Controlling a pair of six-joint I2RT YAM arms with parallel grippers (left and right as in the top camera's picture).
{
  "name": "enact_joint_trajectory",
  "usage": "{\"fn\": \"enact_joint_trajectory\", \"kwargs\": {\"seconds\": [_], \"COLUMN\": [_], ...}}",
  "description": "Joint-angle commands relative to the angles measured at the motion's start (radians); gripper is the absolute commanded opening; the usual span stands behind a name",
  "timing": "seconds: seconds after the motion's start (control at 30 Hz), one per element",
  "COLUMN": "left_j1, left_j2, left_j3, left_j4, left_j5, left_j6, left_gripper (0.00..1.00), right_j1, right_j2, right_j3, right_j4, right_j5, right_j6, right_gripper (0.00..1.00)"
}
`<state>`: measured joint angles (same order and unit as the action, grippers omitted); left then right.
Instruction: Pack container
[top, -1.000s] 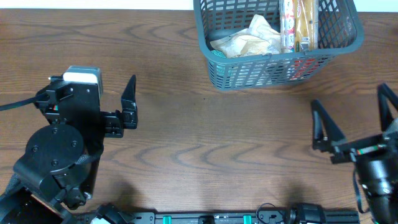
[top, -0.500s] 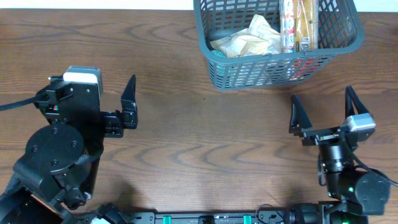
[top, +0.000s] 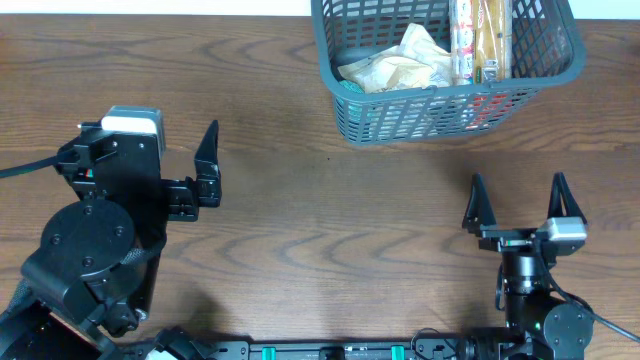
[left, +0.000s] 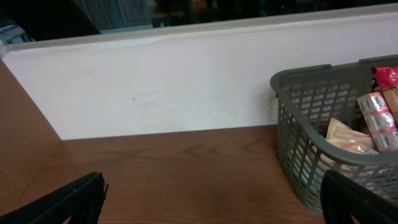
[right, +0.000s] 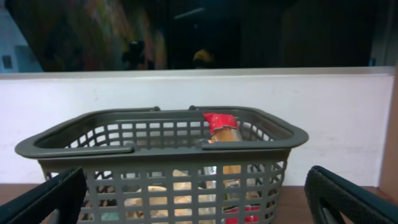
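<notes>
the wooden table (top: 300, 210) is the biggest thing i see, bare around both pincers, with no loose packet in any view. the container (top: 440, 118) sits straight ahead of the right pincer (top: 517, 200), well apart from it and a touch to its left. from the left pincer (left: 211, 202) it lies ahead and off to the right, much of it showing in that wrist view. both pincers are spread wide and hold nothing. inside the container a crumpled pale wrapper (top: 400, 62) lies on the side nearer the left pincer, and long packets (top: 478, 40) stand on the right pincer's side, one red-topped packet (right: 221, 122) poking above the rim. my worry is that jaws this wide, driven forward, would catch the rim or the lattice and shove the container toward the wall. a low pass over it could also tip that tall packet out. i'd judge the packing close to finished.
</notes>
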<state>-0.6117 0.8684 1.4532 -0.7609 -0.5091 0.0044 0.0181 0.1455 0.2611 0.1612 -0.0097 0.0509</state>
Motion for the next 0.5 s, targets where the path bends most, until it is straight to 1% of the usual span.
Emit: {"fn": "enact_joint_trajectory", "kwargs": {"seconds": [0.0, 0.47], "left_j1": [0.001, 0.001], "left_j2": [0.000, 0.000], "left_j3": [0.006, 0.006], "left_j4": [-0.003, -0.003], "left_j5": [-0.016, -0.016], "left_j6": [0.006, 0.007], "left_gripper": [0.99, 0.99], "right_j1": [0.007, 0.000], "right_j2": [-0.040, -0.084], "right_j3": [-0.032, -0.150], "right_j4": [0.003, 0.003], "right_j5": [0.036, 0.049], "right_j6": [-0.007, -0.007], "right_gripper": [0.99, 0.99]}}
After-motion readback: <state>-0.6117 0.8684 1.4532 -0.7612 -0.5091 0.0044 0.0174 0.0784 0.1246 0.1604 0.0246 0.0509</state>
